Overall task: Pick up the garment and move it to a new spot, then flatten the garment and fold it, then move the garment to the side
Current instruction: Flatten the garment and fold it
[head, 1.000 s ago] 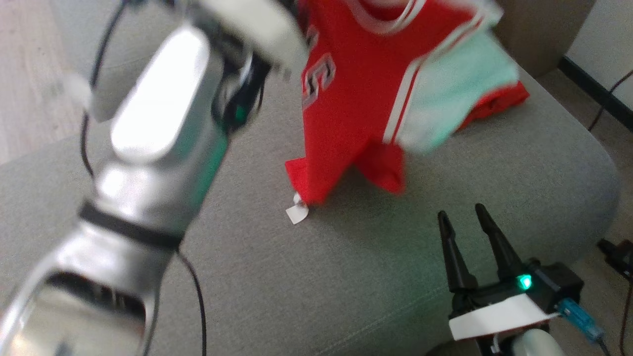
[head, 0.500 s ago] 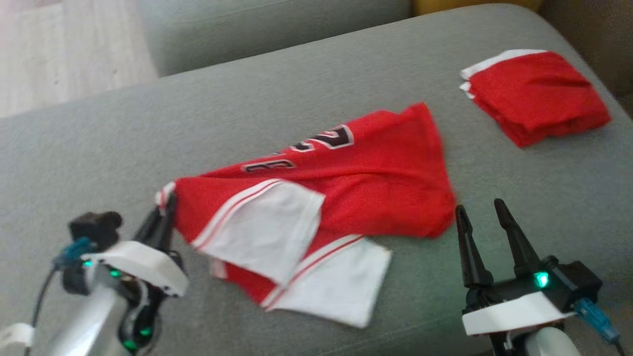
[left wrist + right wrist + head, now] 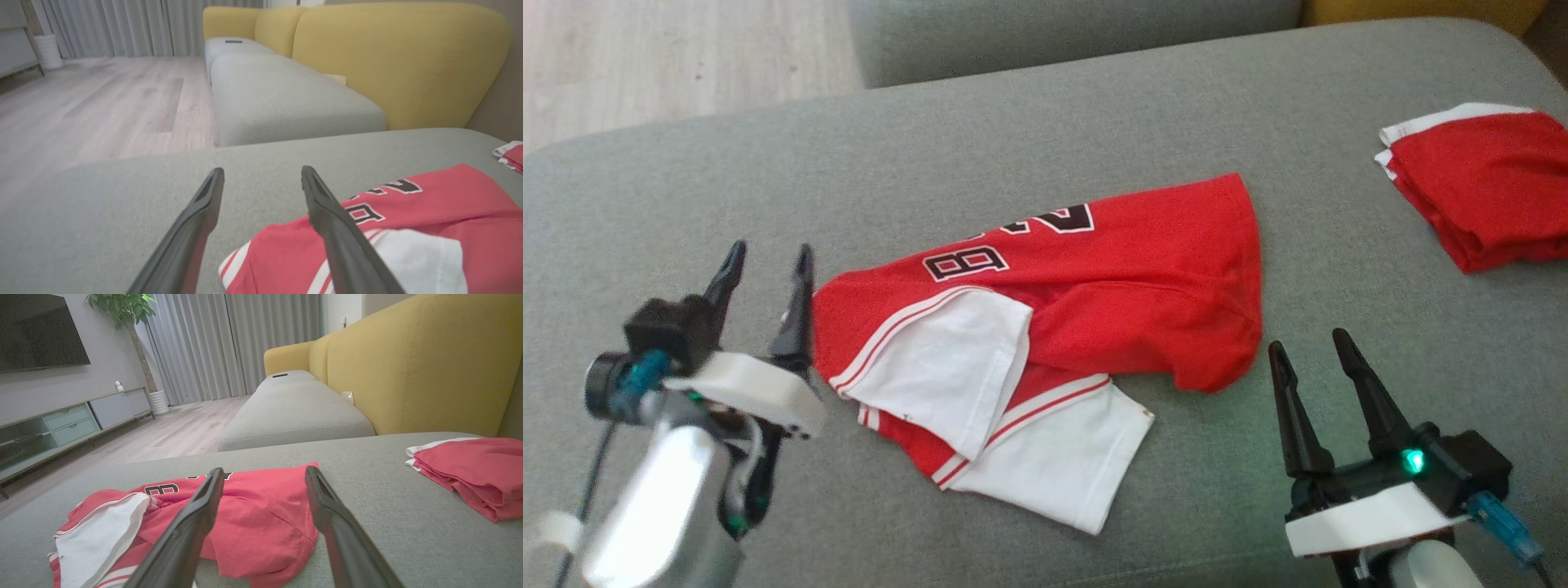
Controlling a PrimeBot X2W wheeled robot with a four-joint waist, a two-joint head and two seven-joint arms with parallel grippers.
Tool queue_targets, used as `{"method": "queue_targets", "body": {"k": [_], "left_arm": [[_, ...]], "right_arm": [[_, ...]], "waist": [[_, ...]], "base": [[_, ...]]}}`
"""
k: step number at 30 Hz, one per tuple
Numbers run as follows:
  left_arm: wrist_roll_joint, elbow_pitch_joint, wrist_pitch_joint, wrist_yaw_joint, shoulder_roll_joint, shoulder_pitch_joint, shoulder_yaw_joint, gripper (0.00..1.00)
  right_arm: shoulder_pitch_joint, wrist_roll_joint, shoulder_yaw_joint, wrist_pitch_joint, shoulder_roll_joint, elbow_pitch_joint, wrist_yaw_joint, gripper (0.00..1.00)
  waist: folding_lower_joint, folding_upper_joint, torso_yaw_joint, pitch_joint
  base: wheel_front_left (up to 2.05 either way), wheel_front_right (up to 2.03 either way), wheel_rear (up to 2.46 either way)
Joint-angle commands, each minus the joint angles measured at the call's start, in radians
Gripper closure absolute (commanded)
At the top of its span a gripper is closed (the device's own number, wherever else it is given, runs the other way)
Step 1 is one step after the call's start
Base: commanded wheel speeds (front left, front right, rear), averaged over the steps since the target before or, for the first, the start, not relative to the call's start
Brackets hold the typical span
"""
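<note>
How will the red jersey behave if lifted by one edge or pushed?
Probably floppy: the red jersey lies rumpled with white panels folded over it, so a one-edge lift would likely leave it draping. Likely light, since the cloth looks thin. Pushed across the grey cushion, it would probably bunch up rather than slide whole.

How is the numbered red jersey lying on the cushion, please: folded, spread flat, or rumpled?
Rumpled: the numbered red jersey lies creased on the grey cushion, white panels flipped over, one edge bunched.
</note>
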Motion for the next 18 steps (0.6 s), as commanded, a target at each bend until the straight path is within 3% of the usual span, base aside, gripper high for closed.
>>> {"method": "queue_targets", "body": {"k": [1,3,7,13,18], "left_arm": [[0.023,-0.044,-0.012,0.008,0.017,-0.015,0.043,0.0],[0.093,-0.121,-0.012,0.021,-0.017,0.049,0.039,0.0],[0.199,-0.184,-0.013,-0.001,-0.08,0.17,-0.033,0.0],[0.312,-0.085,-0.013,-0.034,-0.141,0.213,-0.15,0.0],[0.422,0.066,-0.013,-0.034,-0.143,0.14,-0.22,0.0]], "right_arm": [[-0.014,-0.005,0.016,-0.009,-0.013,-0.028,0.007,0.0],[-0.005,-0.004,0.014,-0.009,-0.012,-0.027,0.007,0.0],[-0.001,-0.002,0.017,-0.009,-0.01,-0.023,0.007,0.0],[-0.013,-0.002,0.026,-0.009,-0.006,-0.023,0.007,0.0],[-0.015,0.003,0.028,-0.009,-0.011,-0.023,0.007,0.0]], "waist": [[-0.0001,0.0,0.009,-0.008],[-0.0001,0.0,0.022,-0.019],[-0.0001,0.0,0.035,-0.034],[-0.0001,0.0,0.039,-0.027],[-0.0001,0.0,0.036,-0.014]], "base": [[0.0,0.0,0.0],[0.0,0.0,0.0],[0.0,0.0,0.0],[0.0,0.0,0.0],[0.0,0.0,0.0]]}}
